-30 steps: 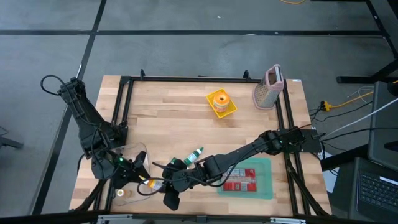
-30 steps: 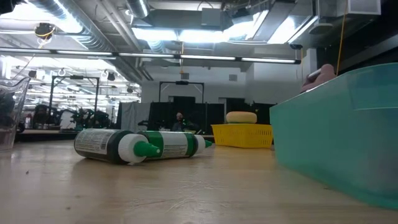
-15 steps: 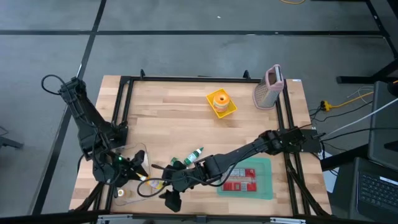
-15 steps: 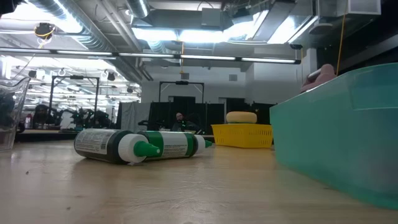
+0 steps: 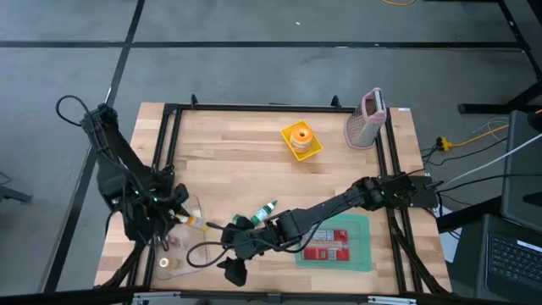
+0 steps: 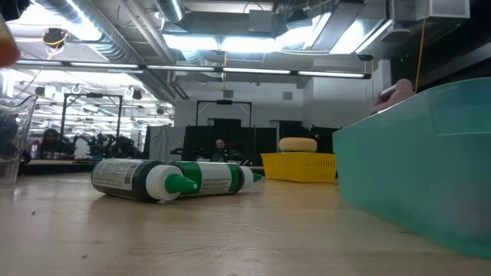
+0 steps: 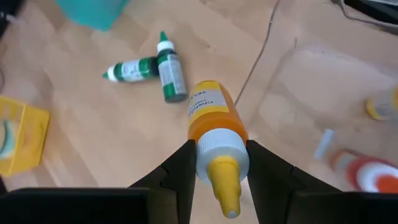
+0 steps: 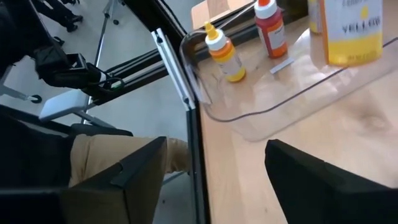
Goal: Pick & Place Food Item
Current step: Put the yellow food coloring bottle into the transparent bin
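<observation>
The left end effector (image 7: pixel 214 180) is clamped on an orange bottle (image 7: pixel 211 115) just behind its white collar and yellow nozzle, lifted over the table (image 5: pixel 246 161) near its left edge. Gripping at the neck lets the body hang clear, which looks like a carry pose for placing it into the clear tray (image 8: pixel 273 102) at the front left corner. Small black print on the bottle's label cannot be read.

The right end effector (image 8: pixel 214 165) hovers well above the table by the front edge, fingers partly open with nothing between them, just beside the tray rim. It seems to be standing off so the left arm has room.

In the tray stand a small yellow bottle (image 8: pixel 224 53) and a red one (image 8: pixel 269 28), upright as if set down in turn. The bottle in the left end effector reads "YELLOW", cut off at the frame edge.

Two green bottles (image 7: pixel 152 65) lie on their sides mid-table, touching, probably not yet sorted. Their labels are too small to read. A teal bin (image 5: pixel 360 229) by the front right holds a red printed pack (image 5: pixel 326 246), text illegible. A yellow basket (image 5: pixel 302 142) sits toward the back edge.
</observation>
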`<state>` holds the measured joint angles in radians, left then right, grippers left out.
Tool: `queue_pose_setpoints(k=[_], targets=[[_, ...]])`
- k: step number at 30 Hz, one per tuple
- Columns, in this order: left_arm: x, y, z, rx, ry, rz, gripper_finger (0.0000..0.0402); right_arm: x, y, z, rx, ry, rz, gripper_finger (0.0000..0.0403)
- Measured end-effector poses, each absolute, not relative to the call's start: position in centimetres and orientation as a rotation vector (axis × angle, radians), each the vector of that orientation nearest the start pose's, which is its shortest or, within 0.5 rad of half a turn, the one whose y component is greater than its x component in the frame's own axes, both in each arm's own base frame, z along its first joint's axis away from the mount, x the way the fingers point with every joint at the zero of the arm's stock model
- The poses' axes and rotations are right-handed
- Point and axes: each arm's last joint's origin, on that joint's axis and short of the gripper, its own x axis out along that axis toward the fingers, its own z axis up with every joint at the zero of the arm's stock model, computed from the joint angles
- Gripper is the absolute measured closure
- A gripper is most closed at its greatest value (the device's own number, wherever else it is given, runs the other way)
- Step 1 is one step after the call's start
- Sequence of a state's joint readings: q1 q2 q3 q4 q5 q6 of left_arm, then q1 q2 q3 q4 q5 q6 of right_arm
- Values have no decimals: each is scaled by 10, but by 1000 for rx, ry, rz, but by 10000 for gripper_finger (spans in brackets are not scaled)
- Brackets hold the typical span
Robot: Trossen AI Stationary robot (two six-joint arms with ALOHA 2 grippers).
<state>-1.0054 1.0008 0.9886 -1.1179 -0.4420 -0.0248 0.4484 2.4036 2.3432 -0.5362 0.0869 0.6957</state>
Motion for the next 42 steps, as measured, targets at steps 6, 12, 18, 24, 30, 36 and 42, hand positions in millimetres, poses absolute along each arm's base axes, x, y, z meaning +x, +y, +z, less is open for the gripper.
queue_pose_setpoints(k=[6,12,18,24,30,36,42], targets=[[90,-122,335,620,915,-498,288,491,232,272,479,667,139,142],[78,-106,335,571,1176,-378,288,492,231,272,436,661,148,143],[83,-111,330,489,1270,-374,288,495,224,272,412,653,141,143],[98,-116,322,507,1362,-362,288,496,222,272,393,650,143,143],[117,-122,314,513,1387,-409,288,496,222,272,385,648,147,143],[130,-115,310,525,1421,-412,288,494,226,272,381,650,156,143],[141,-107,311,472,1415,-428,288,491,234,272,361,650,171,143]])
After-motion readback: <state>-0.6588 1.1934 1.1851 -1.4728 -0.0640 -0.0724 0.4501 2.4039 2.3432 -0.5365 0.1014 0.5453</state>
